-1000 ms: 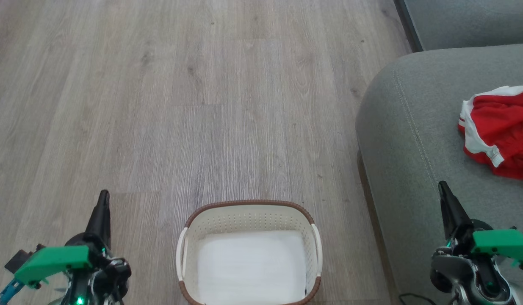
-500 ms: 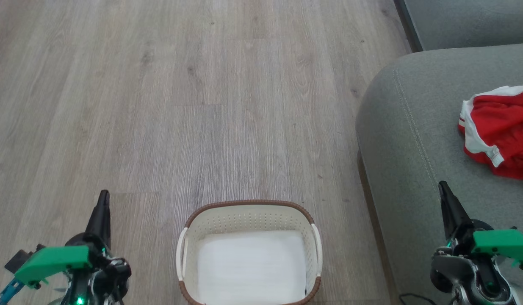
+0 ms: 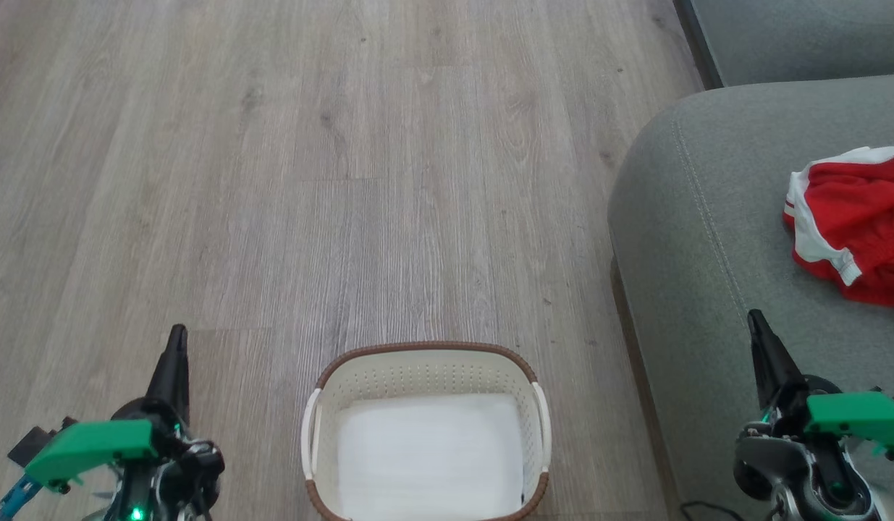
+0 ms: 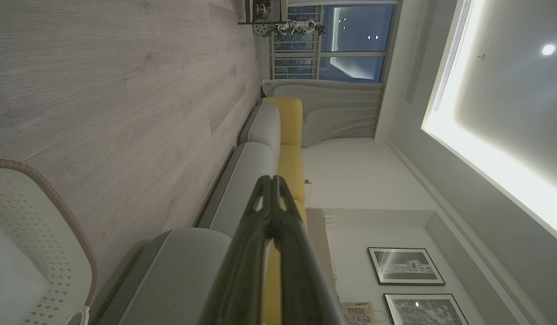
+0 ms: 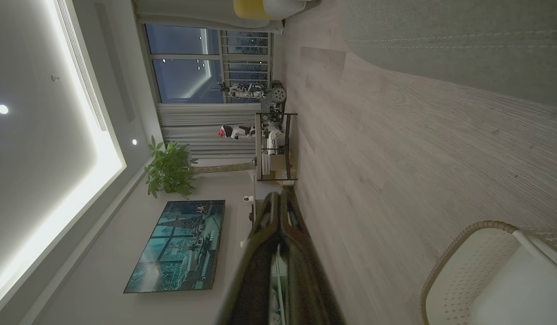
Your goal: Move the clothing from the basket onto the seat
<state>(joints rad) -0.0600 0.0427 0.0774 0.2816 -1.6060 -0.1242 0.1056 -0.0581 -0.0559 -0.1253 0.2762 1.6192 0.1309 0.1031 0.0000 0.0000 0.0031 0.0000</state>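
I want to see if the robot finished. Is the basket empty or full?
Empty, in the part shown: the basket holds just its flat white sheet, and the red clothing lies on the seat.

Clothing (image 3: 848, 217) red, white trim. Seat (image 3: 693, 239) grey-green. Basket (image 3: 425, 375) cream, dotted holes, brown woven rim. Sheet (image 3: 428, 456) white. Floor (image 3: 331, 181) grey-brown wood grain. Back cushions (image 4: 289, 122) yellow.

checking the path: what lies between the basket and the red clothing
Head view: a strip of grey wood-plank floor, then bare grey-green fabric seat cushion.
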